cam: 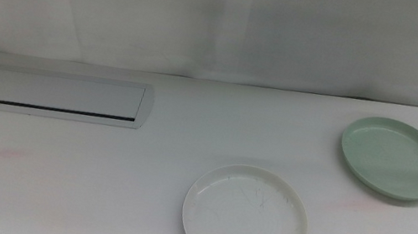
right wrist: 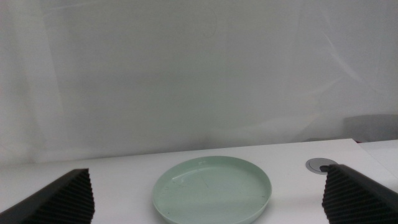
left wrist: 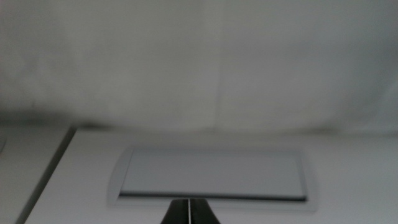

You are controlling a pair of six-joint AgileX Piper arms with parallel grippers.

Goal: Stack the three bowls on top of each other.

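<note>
Table (cam: 94,191): a white surface ran across the middle view, with a pale curtain (cam: 225,18) hanging behind it.
White bowl (cam: 245,218): it sat flat and upright at the near edge of the table, a little right of centre, holding nothing.
Green bowl (cam: 393,158): it sat flat on the table toward the far right, well apart from the white bowl and farther back; it also held nothing.
Grey bowl: no view showed it, so only two of the three bowls could be placed, and none was stacked.
Panel (cam: 59,95): a flat rectangular white-grey plate with a dark slot along its near edge lay in the table at the far left, well apart from both bowls.
Left gripper (left wrist: 188,211): its two dark fingers were pressed together with only a thin seam between them, holding nothing, and it pointed toward the panel.
Right gripper (right wrist: 211,196): its two ribbed fingers stood wide apart, empty, with the green bowl lying on the table ahead between them, untouched.
Round metal fitting (right wrist: 321,165): it was set in the table just beside the green bowl.
</note>
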